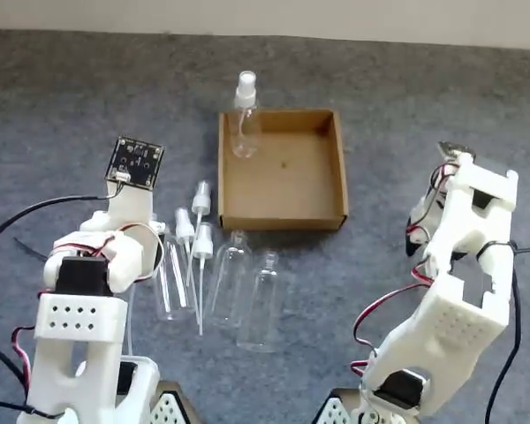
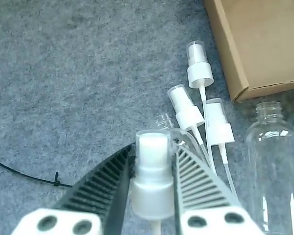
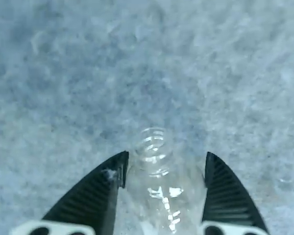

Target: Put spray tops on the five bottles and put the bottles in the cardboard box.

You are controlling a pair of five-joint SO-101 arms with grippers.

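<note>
My left gripper (image 2: 154, 151) is shut on a white spray top (image 2: 149, 188), just above the open neck of a clear bottle (image 2: 164, 120) lying on the carpet. Three loose spray tops (image 2: 200, 68) (image 2: 185, 110) (image 2: 218, 128) lie beside it. A second empty bottle (image 2: 274, 156) lies nearby. My right gripper (image 3: 166, 156) is open around a clear bottle (image 3: 157, 196) with an open neck, above bare carpet. In the high view, three empty bottles (image 1: 230, 276) lie in front of the cardboard box (image 1: 340, 168). A bottle with a spray top (image 1: 245, 119) leans in the box's far left corner.
A black cable tie (image 2: 29, 176) lies on the grey carpet left of the left arm (image 1: 79, 291). The right arm (image 1: 468, 265) stands to the right of the box. Open carpet lies between the box and the right arm.
</note>
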